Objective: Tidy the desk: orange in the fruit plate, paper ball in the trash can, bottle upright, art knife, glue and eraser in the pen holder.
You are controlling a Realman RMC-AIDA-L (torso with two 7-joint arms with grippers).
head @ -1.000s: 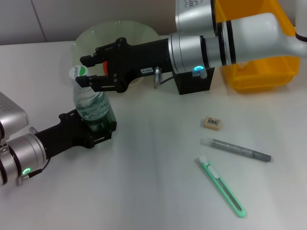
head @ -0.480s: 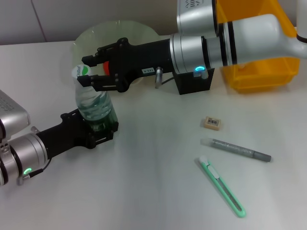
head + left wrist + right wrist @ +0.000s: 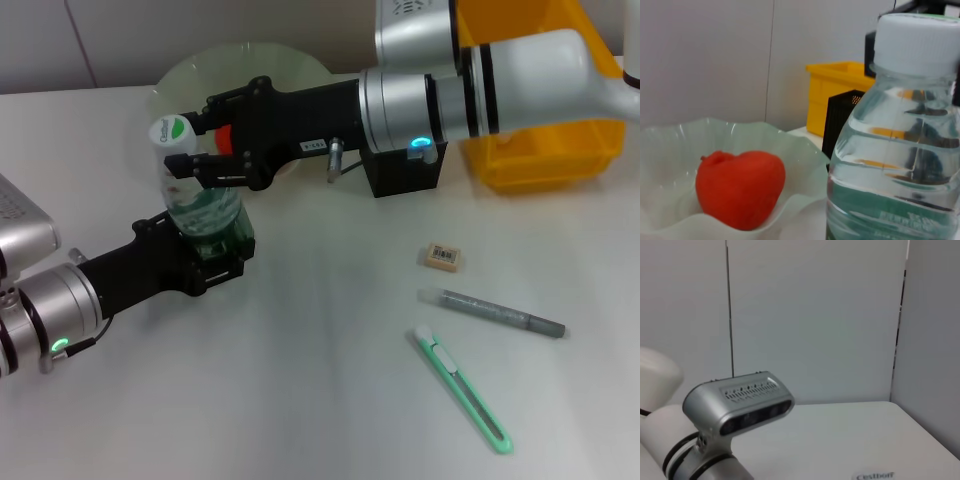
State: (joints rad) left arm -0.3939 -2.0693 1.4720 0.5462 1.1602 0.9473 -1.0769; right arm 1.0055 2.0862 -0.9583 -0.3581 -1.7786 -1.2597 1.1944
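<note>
Bottle-upright step was in hand. Bottle (image 3: 197, 205) stood near vertical on the desk, just in front of the fruit plate (image 3: 190, 75), base clamped by left gripper (image 3: 215, 250). Right gripper (image 3: 190, 145) sat at the cap w/ fingers spread either side of the neck; contact unclear. Orange (image 3: 739, 187) lay in plate per left wrist view. Eraser (image 3: 443, 256), glue (image 3: 492, 312), art knife (image 3: 462, 388) lay loose on desk at right, well apart from black pen holder (image 3: 402, 172). Judged next: both grippers let go w/o tipping bottle, then go for the small items.
</note>
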